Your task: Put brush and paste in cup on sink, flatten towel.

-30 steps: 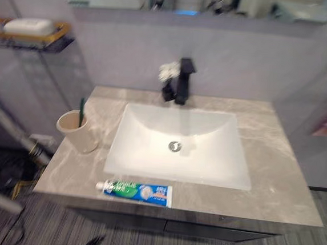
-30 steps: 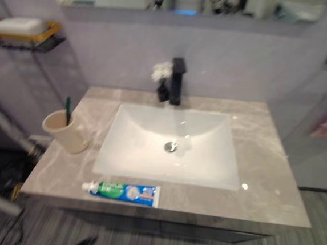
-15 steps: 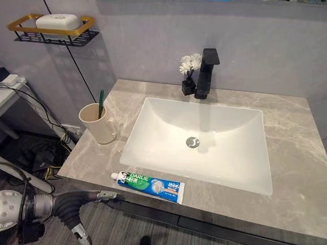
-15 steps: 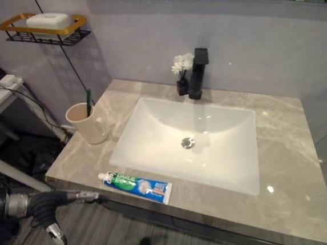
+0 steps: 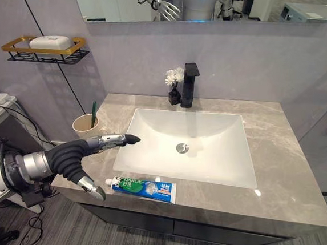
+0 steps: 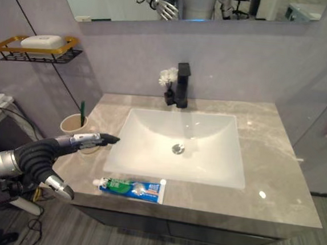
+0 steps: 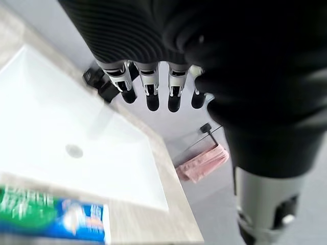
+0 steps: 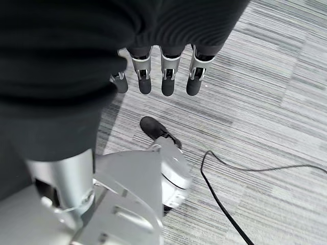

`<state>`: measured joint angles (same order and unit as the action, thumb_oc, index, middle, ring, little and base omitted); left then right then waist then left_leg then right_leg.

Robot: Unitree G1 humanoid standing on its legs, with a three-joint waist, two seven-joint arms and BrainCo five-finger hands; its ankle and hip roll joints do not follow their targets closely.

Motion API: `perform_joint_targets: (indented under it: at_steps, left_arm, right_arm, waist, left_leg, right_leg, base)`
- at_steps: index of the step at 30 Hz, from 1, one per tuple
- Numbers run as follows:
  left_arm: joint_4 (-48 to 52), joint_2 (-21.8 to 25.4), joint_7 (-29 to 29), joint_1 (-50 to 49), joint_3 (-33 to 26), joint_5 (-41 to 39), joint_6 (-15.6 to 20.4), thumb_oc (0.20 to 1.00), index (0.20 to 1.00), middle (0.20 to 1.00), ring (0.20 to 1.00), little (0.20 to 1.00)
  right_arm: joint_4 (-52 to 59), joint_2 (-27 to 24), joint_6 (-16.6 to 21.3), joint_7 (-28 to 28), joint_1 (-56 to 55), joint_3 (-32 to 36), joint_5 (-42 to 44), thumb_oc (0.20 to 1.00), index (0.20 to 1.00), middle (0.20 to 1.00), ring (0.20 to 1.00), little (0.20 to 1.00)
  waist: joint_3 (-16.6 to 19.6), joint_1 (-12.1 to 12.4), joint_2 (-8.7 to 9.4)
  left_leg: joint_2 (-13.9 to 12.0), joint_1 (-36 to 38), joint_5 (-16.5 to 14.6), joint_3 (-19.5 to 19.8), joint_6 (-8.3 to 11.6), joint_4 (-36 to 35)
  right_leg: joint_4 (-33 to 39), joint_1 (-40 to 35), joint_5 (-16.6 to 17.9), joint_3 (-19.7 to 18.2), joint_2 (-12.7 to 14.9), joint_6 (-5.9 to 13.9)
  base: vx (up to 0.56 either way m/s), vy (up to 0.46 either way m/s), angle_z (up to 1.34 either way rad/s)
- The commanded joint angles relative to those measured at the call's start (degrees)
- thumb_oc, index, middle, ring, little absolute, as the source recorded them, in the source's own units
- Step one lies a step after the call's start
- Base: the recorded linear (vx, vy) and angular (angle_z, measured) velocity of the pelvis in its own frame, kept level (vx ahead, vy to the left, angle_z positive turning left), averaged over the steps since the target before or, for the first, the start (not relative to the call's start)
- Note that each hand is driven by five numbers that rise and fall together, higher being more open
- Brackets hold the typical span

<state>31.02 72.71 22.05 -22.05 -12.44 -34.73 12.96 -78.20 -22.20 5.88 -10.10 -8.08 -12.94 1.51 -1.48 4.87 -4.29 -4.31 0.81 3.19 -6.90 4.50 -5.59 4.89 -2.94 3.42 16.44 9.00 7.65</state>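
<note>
Our left hand [image 5: 83, 153] hovers flat-fingered and empty over the counter's left edge, above the toothpaste [image 5: 143, 187].

Brush [image 5: 93, 109] stands in the cup [image 5: 85, 126]; pink towel [image 7: 202, 163] hangs beyond. We could knock the toothpaste off the front edge.

Our right hand [image 8: 153, 66] hangs relaxed, empty.

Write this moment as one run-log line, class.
left hand: open, above counter edge | right hand: open, idle | toothbrush: in cup | toothpaste: on counter

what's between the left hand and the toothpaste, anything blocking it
Nothing visible blocks it. The left hand hovers open over the counter's front left corner, and the toothpaste lies flat just beyond it on the bare front edge of the counter. The cup, with the toothbrush already in it, stands behind the hand, off that path.
</note>
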Motion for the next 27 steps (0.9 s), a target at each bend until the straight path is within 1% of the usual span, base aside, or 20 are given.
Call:
perform_joint_targets:
  at_steps: [1, 2, 3, 6, 7, 8, 10, 12, 19, 27]
  left_arm:
    - [-3.5, 1.2, -6.6, 4.1, -1.4, 22.0, 4.3, 1.0, 1.0, 1.0, 1.0, 1.0]
    - [-3.6, 1.1, -6.8, 4.2, -1.2, 22.2, 4.3, 1.0, 1.0, 1.0, 1.0, 1.0]
    - [-5.9, 0.6, -8.8, 5.1, 0.8, 29.3, 5.2, 1.0, 1.0, 1.0, 1.0, 1.0]
    - [-9.5, -2.1, -9.6, 6.6, 5.5, 36.7, 5.2, 1.0, 1.0, 1.0, 1.0, 1.0]
    - [-12.6, -3.7, -9.5, 6.9, 8.1, 42.0, 5.3, 1.0, 1.0, 1.0, 1.0, 1.0]
    - [-12.8, -3.8, -9.7, 7.1, 8.4, 42.2, 5.4, 1.0, 1.0, 1.0, 1.0, 1.0]
    - [-15.2, -6.2, -9.6, 5.8, 9.4, 44.6, 4.9, 1.0, 1.0, 1.0, 1.0, 1.0]
    - [-15.3, -6.5, -8.7, 5.5, 9.3, 47.2, 4.4, 1.0, 1.0, 1.0, 1.0, 1.0]
    - [-15.2, -8.5, -7.9, 5.5, 9.4, 48.7, 3.9, 1.0, 1.0, 1.0, 1.0, 1.0]
    - [-15.5, -10.1, -8.0, 5.3, 10.3, 49.2, 3.7, 1.0, 1.0, 1.0, 1.0, 1.0]
  right_arm:
    - [-0.6, 0.8, -0.4, 0.3, 1.8, 0.1, 2.6, 1.0, 1.0, 1.0, 1.0, 1.0]
    - [-0.6, 0.8, -0.4, 0.3, 1.8, 0.1, 2.6, 1.0, 1.0, 1.0, 1.0, 1.0]
    - [0.2, 1.0, -0.4, 0.4, 1.7, 0.0, 2.8, 1.0, 1.0, 1.0, 1.0, 1.0]
    - [1.8, 0.9, -0.3, 0.7, 1.9, 0.1, 2.7, 1.0, 1.0, 1.0, 1.0, 1.0]
    - [3.0, 0.9, -0.4, 0.7, 1.8, -0.3, 1.8, 1.0, 1.0, 1.0, 1.0, 1.0]
    - [3.1, 0.9, -0.4, 0.7, 1.7, -0.3, 1.8, 1.0, 1.0, 1.0, 1.0, 1.0]
    - [3.6, 1.0, -0.5, 1.0, 1.6, 0.2, 2.2, 1.0, 1.0, 1.0, 1.0, 1.0]
    - [4.2, 1.1, -0.6, 1.3, 1.1, 1.7, 3.6, 1.0, 1.0, 1.0, 1.0, 1.0]
    - [3.8, 1.5, -1.2, 1.0, 0.6, 1.6, 3.1, 1.0, 1.0, 1.0, 1.0, 1.0]
    - [2.9, 1.6, -1.4, 1.4, 0.9, 1.7, 3.3, 1.0, 1.0, 1.0, 1.0, 1.0]
  waist:
    - [-1.3, -1.2, 3.07]
    - [-1.3, -1.1, 3.09]
    - [-1.6, -1.8, 3.42]
    - [-2.0, -2.7, 3.84]
    - [-2.1, -2.9, 4.25]
    - [-2.1, -2.8, 4.23]
    - [-2.3, -3.3, 4.74]
    - [-2.3, -3.5, 4.97]
    - [-2.3, -4.2, 5.45]
    - [-2.2, -4.0, 5.66]
  left_leg:
    - [-3.1, 1.3, 0.5, -1.6, 2.98, 0.6]
    - [-3.1, 1.3, 0.5, -1.7, 2.96, 0.6]
    - [-3.0, 1.5, 0.1, -2.1, 2.8, 0.6]
    - [-2.8, 1.5, -0.5, -3.1, 2.38, 0.6]
    - [-2.6, 1.5, -1.0, -4.1, 2.16, 0.6]
    - [-2.6, 1.6, -1.0, -4.2, 2.15, 0.6]
    - [-2.6, 1.6, -1.3, -5.0, 2.03, 0.6]
    - [-2.6, 1.4, -1.3, -5.3, 1.97, 0.6]
    - [-2.4, 1.4, -1.7, -5.5, 1.77, 0.6]
    - [-2.6, 1.8, -1.8, -5.8, 1.83, 0.6]
  right_leg:
    - [0.1, 1.0, 8.2, -1.6, 5.3, 4.76]
    - [0.1, 1.0, 8.2, -1.7, 5.3, 4.78]
    - [0.1, 1.4, 8.3, -2.3, 5.5, 4.91]
    - [0.1, 2.7, 8.9, -3.9, 5.7, 5.2]
    - [0.1, 3.6, 9.2, -5.0, 5.9, 5.34]
    - [0.1, 3.7, 9.2, -5.1, 5.9, 5.36]
    - [0.1, 4.5, 9.5, -6.0, 5.9, 5.41]
    - [0.1, 4.8, 9.8, -6.1, 6.0, 5.48]
    - [0.1, 5.2, 10.2, -6.3, 6.2, 5.73]
    - [0.1, 5.0, 10.1, -6.5, 6.2, 5.58]
  base:
    - [0.01, 0.028, -0.1]
    - [0.01, 0.035, -0.09]
    - [0.0, 0.03, -0.09]
    - [-0.01, 0.057, -0.23]
    - [0.0, 0.056, -0.4]
    - [-0.01, 0.058, -0.48]
    - [-0.01, 0.032, -0.3]
    - [0.0, 0.023, -0.12]
    - [0.0, 0.0, 0.0]
    - [0.01, 0.002, -0.06]
